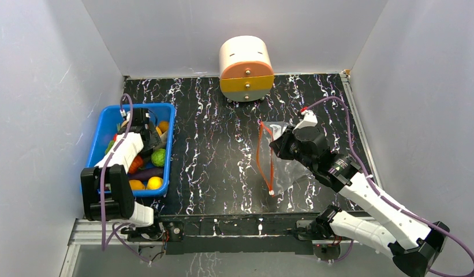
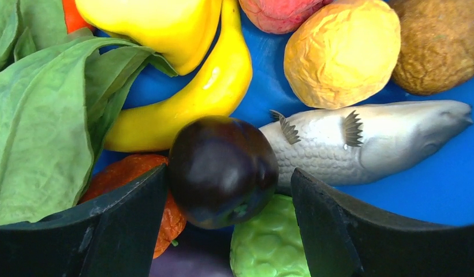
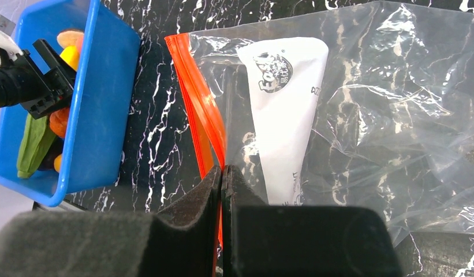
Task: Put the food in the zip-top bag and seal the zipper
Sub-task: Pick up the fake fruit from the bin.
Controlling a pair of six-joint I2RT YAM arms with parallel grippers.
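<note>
The food lies in a blue bin (image 1: 168, 138) at the left. In the left wrist view I see a dark brown lump (image 2: 221, 167), a leafy green (image 2: 38, 115), a yellow piece (image 2: 194, 98), an orange piece (image 2: 338, 52) and a green ball (image 2: 269, 242). My left gripper (image 2: 228, 172) is open, its fingers on either side of the dark lump; it also shows in the top view (image 1: 143, 131). The clear zip-top bag (image 3: 384, 115) with its white label (image 3: 286, 115) lies at centre right (image 1: 292, 167). My right gripper (image 3: 223, 170) is shut on the red-orange zipper (image 3: 197, 104), with the bag's mouth facing the bin.
A silver toy fish (image 2: 367, 144) and a brown ball (image 2: 436, 46) also lie in the bin. A round cream and orange drawer unit (image 1: 246, 69) stands at the back of the black marbled table (image 1: 211, 150). White walls enclose the left, back and right.
</note>
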